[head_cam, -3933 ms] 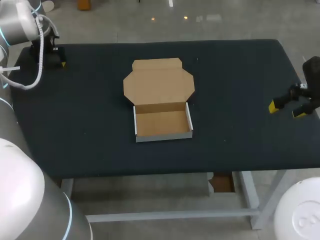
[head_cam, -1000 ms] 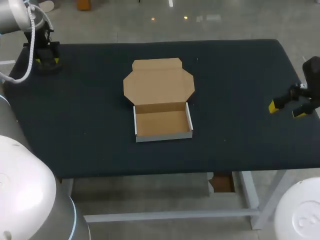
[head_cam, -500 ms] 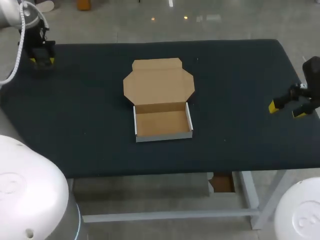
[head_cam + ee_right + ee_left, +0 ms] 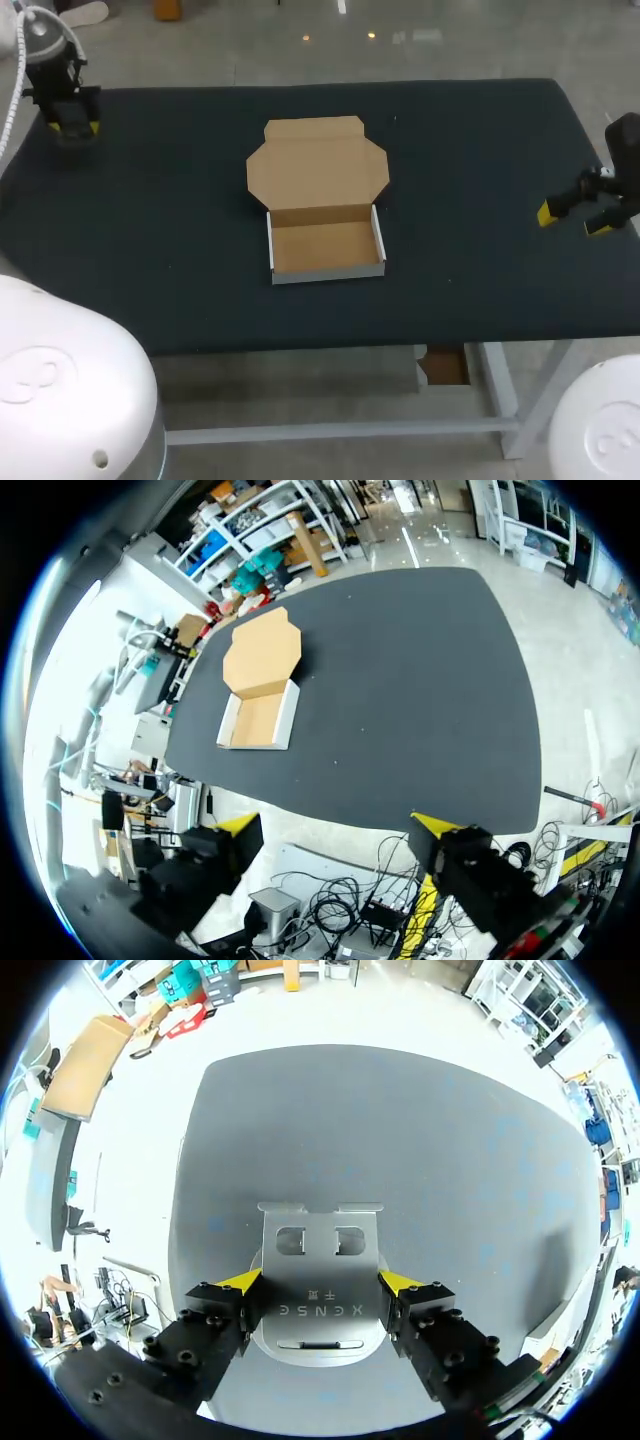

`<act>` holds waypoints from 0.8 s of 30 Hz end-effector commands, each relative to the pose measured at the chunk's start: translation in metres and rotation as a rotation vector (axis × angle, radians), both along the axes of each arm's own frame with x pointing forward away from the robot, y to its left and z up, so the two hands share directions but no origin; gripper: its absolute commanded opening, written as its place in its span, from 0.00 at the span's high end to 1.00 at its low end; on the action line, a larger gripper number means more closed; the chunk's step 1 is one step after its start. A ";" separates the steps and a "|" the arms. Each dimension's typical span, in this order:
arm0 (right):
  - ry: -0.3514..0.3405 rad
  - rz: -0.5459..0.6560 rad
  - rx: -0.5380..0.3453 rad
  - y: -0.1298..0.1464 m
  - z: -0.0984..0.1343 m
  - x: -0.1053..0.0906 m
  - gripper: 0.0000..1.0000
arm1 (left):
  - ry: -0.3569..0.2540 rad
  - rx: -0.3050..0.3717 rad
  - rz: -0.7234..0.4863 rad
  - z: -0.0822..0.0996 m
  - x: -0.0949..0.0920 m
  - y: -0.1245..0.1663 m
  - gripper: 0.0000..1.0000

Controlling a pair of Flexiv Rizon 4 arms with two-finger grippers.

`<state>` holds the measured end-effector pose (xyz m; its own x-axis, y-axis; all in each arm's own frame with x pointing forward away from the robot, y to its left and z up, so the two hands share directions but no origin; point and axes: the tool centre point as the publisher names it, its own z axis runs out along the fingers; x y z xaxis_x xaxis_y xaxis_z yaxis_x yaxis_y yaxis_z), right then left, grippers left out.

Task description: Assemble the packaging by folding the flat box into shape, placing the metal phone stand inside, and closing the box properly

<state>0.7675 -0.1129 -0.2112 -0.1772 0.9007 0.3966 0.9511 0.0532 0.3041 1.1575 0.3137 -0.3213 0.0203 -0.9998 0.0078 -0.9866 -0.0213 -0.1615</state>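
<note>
The cardboard box (image 4: 325,245) lies at the table's middle as a shallow open tray, its lid flap (image 4: 317,165) spread flat behind it. The right wrist view shows the box (image 4: 262,695) far ahead. My left gripper (image 4: 70,125) is at the table's far left corner. In its wrist view the grey metal phone stand (image 4: 318,1250) sits between the fingers of the left gripper (image 4: 320,1282), both yellow tips pressed on its sides. My right gripper (image 4: 570,212) hangs open at the table's right edge, well away from the box, with nothing between its fingers (image 4: 240,825).
The black table top (image 4: 470,150) carries only the box. Wide bare stretches lie to the left and right of the box, and the table's front edge (image 4: 330,345) is close in front of the tray.
My left gripper has slid leftward along the far edge toward the table's corner. The box and the right arm have not moved.
</note>
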 end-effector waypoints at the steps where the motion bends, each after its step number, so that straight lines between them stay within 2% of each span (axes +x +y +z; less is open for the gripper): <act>1: 0.003 0.002 0.001 -0.001 0.002 -0.001 0.00 | -0.137 0.011 0.001 0.006 -0.022 -0.005 1.00; 24: 0.003 0.002 0.001 -0.001 0.002 -0.001 0.00 | -0.166 0.014 -0.025 0.016 -0.035 -0.016 1.00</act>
